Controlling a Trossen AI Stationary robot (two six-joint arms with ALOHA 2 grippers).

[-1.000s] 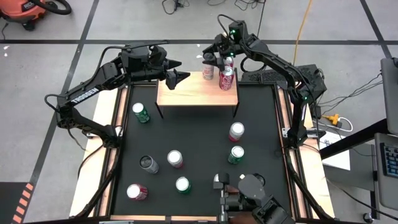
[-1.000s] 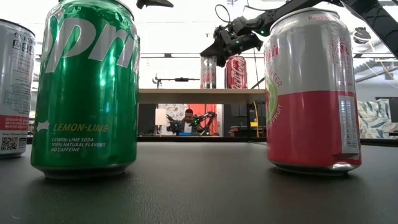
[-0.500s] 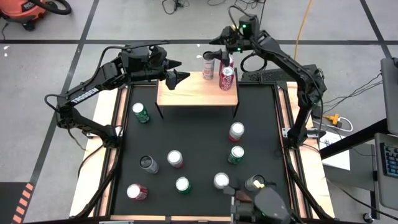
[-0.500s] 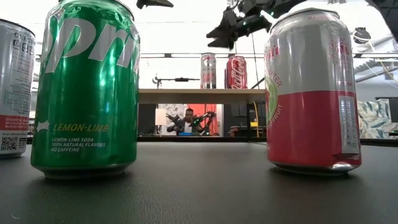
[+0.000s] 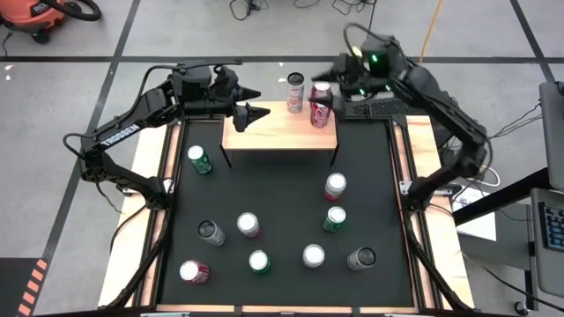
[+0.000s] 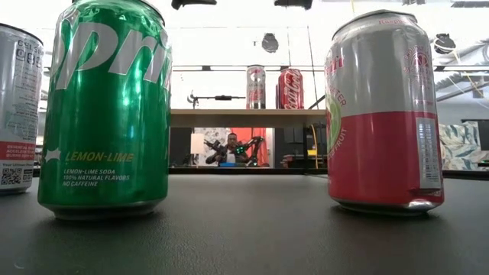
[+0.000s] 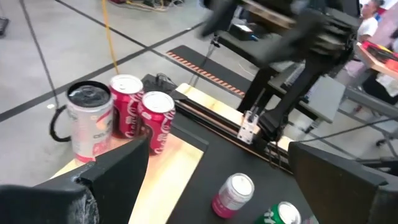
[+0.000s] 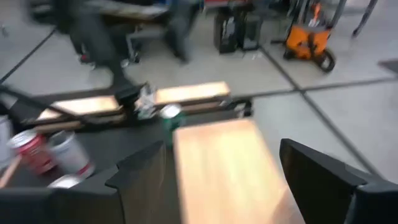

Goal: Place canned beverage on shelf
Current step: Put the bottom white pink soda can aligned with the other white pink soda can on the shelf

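Black worktop with 9 cans waiting, 3 cans upright on the shelf beside right tool, wide open, empty; left tool likewise.

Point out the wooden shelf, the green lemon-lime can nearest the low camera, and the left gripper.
wooden shelf (image 5: 275, 134): high view, bare middle of its plank top.
green lemon-lime can (image 6: 105, 114): low view, middle of its side wall.
left gripper (image 5: 253, 103): high view, midway between its open fingertips, above the shelf's left end.
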